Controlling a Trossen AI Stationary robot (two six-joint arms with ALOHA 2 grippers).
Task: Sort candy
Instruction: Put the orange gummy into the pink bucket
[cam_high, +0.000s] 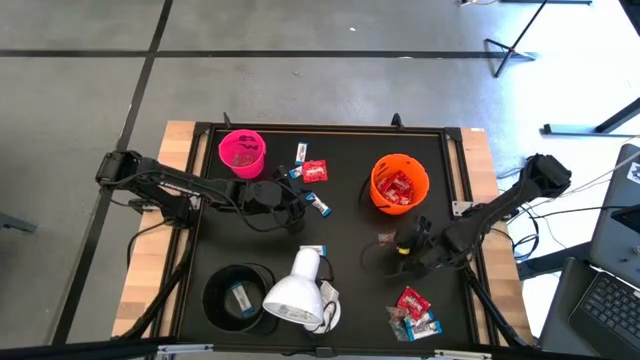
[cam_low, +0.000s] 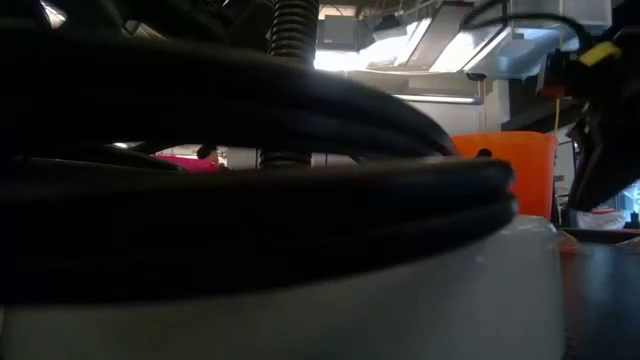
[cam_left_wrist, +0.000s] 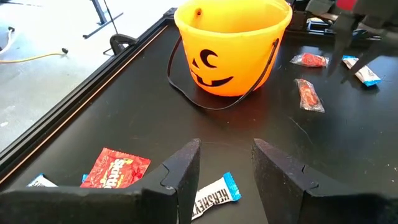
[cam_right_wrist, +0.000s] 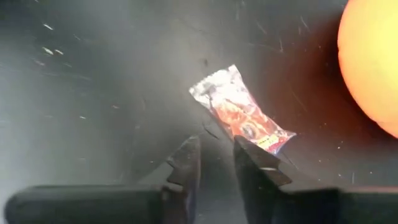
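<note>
Reaching with the right gripper (cam_right_wrist: 214, 165), fingers set narrow and holding nothing, just short of a red crinkly packet (cam_right_wrist: 239, 118) lying flat on the black table (cam_high: 340, 270), near the orange cup (cam_high: 399, 183). Judging the step as the approach to a pick. Next: ease forward, straddle the packet, close, lift, then drop it among the red packets already in that cup.

Hovering with the left gripper (cam_left_wrist: 227, 168), fingers parted wider and empty, over a white-and-blue bar (cam_left_wrist: 214, 196), beside a second red packet (cam_left_wrist: 115, 168).

Counting outward: three cups, the orange one, a pink one (cam_high: 241, 152) and a black one (cam_high: 240, 295) holding one bar; one white lamp head (cam_high: 297, 290); about three loose bars near the left gripper; two red packets and some bars in a cluster (cam_high: 415, 312) at the table's near right corner.
</note>
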